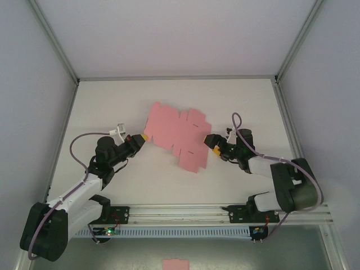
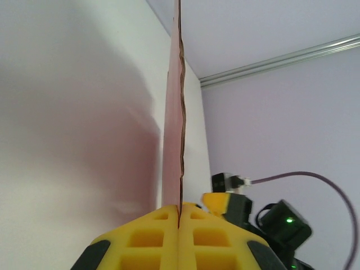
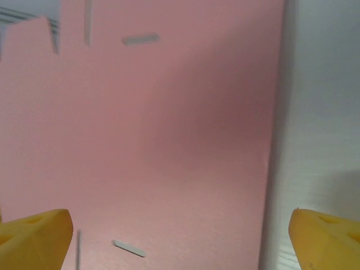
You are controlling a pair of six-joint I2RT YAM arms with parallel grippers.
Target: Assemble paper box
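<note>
Item: paper box [image 1: 175,134], an unfolded pink cut-out sheet on the white table [image 1: 107,107]. I see the left gripper [image 1: 144,138] at the paper box's left edge, fingers pinched tight on it. The right gripper [image 1: 210,140] is at its right edge, fingers spread wide, gripping nothing.

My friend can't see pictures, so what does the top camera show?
The paper box, a flat pink cut-out sheet, lies on a white table. The left pincer grips its left edge; the right pincer, open, is at its right edge.
</note>
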